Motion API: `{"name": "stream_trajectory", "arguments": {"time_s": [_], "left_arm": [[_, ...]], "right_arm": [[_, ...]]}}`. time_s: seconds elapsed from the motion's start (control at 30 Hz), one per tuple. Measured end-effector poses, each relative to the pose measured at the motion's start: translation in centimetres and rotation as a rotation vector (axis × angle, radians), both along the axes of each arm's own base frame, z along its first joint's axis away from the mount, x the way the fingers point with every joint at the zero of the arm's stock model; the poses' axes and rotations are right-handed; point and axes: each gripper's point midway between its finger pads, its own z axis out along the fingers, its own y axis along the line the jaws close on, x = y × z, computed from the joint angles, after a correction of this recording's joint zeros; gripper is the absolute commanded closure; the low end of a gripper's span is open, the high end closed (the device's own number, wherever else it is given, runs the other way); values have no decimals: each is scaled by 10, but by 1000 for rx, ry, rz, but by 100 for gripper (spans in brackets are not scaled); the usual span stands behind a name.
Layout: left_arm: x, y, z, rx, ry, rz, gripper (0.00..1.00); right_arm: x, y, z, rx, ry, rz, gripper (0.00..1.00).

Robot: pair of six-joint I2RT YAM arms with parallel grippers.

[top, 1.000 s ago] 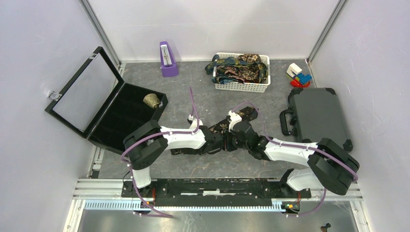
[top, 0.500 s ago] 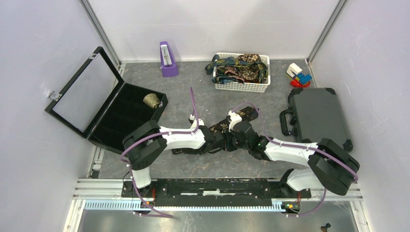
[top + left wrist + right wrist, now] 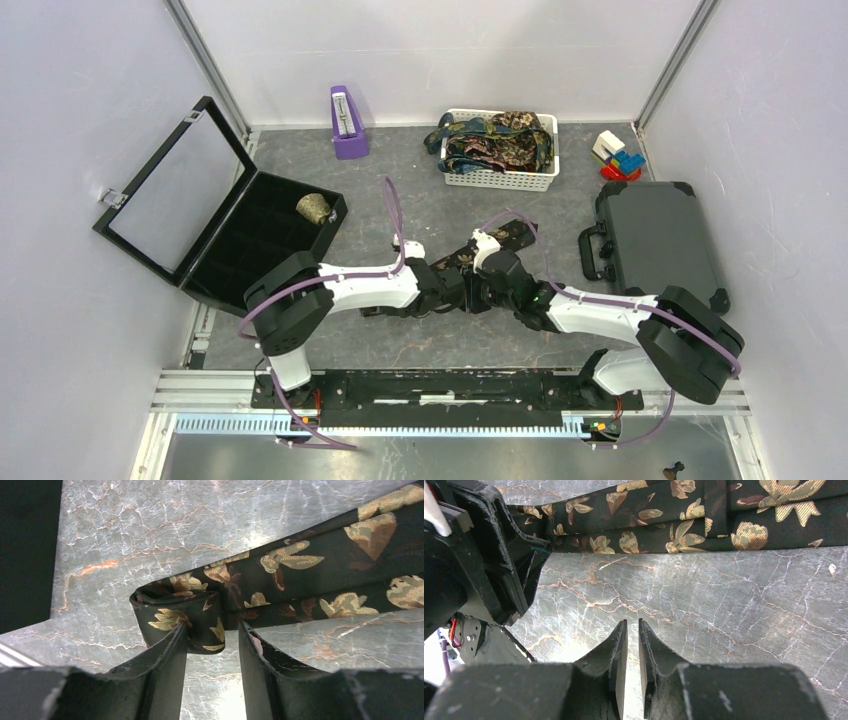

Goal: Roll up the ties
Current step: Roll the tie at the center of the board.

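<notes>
Partly rolled tie point(image 3: 295, 582), dark brown, gold leaves

a dark brown tie point(image 3: 512, 234) with a gold leaf-and-flower print lies flat on the grey table point(image 3: 420, 200), running diagonally. its near end point(image 3: 182, 617) is folded back over itself into one small, loose turn. more ties point(image 3: 498, 140), teal and brown with prints, lie heaped in the white basket point(image 3: 500, 181).

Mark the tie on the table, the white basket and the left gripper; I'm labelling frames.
tie point(image 3: 285, 575): left wrist view, flat patterned band.
white basket point(image 3: 498, 180): top view, front wall.
left gripper point(image 3: 213, 630): left wrist view, midway between fingertips.
</notes>
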Motion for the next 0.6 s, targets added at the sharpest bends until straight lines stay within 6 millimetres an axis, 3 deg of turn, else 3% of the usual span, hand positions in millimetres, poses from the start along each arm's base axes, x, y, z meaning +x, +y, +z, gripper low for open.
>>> {"name": "stream_trajectory", "arguments": {"time_s": [0.33, 0.6], "left_arm": [[4, -16, 10, -104, -23, -12, 41], [8, -24, 42, -223, -86, -18, 34]], "right_arm": [[0, -1, -1, -3, 3, -2, 81], [6, 6, 5, 3, 0, -1, 81]]}}
